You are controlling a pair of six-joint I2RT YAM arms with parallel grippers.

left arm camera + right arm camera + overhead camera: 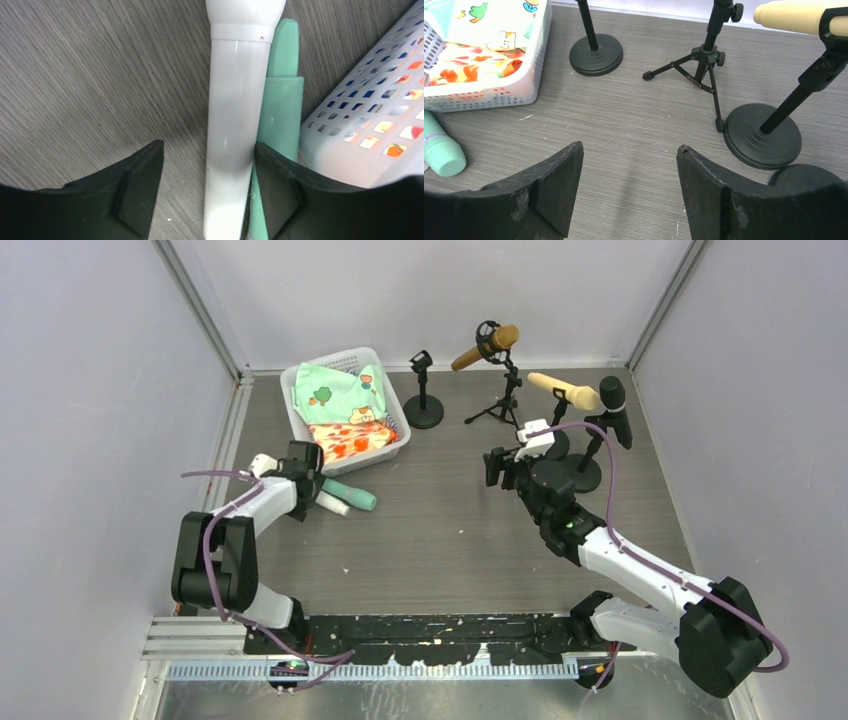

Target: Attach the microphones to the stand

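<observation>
The left gripper (207,150) is open low over the surface (95,70), its jaws straddling the white microphone (232,100), which lies against the finger nearer the basket (360,120). The teal microphone (283,105) lies just outside that finger. The right gripper (629,150) is open and holds nothing, with a round-base stand (595,52) ahead to its left and a tripod stand (705,57) ahead to its right.
</observation>
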